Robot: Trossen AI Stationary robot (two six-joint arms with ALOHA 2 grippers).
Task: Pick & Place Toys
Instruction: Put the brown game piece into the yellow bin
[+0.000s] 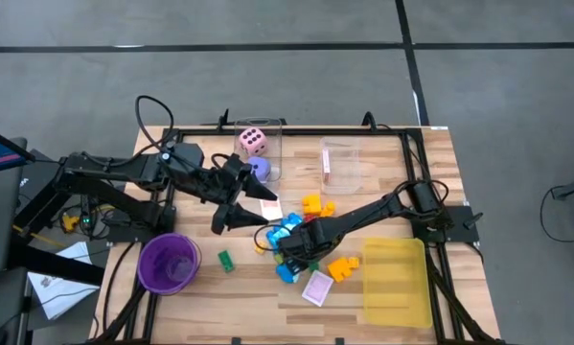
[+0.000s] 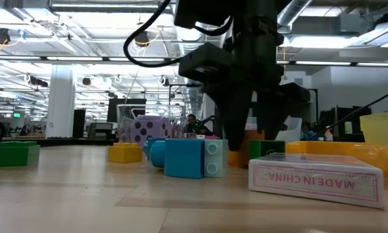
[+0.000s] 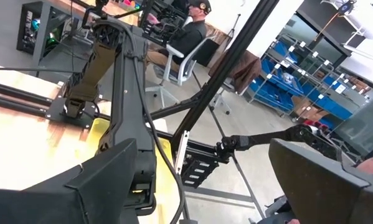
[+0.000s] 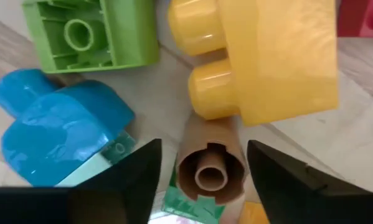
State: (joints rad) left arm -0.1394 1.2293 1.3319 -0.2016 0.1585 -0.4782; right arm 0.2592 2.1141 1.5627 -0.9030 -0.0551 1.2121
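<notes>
I have the right end effector (image 1: 293, 241) down over the cluster of toys in the middle of the desk (image 1: 430, 153), and through its wrist camera I see its two dark fingers (image 4: 121, 177) standing apart on either side of a brown round piece (image 4: 210, 163); they do not yet touch it, so nothing is clamped. Around that brown piece lie a yellow block (image 4: 267, 56) just beside it, a green block (image 4: 89, 31) turned hollow side up, and a blue block (image 4: 61, 130). From above, the pile also holds an orange block (image 1: 342, 267) and a pink-white card (image 1: 317, 287) near the yellow tray (image 1: 398, 283), with a small green piece (image 1: 225, 260) lying apart, close to the purple cup (image 1: 169, 263). A pink dotted die (image 1: 253, 142) sits inside a clear box (image 1: 267, 129) at the far edge, and a second clear box (image 1: 340, 161) stands beside it. At desk height I see the card box lettered "MADE IN CHINA" (image 2: 317, 180) closest to the lens and a blue block with a pale end (image 2: 192, 157) beside it. My left end effector (image 1: 231, 211) hangs above the desk left of the pile, fingers wide apart and holding nothing. A person (image 3: 189, 31) sits on a chair in the room behind.
</notes>
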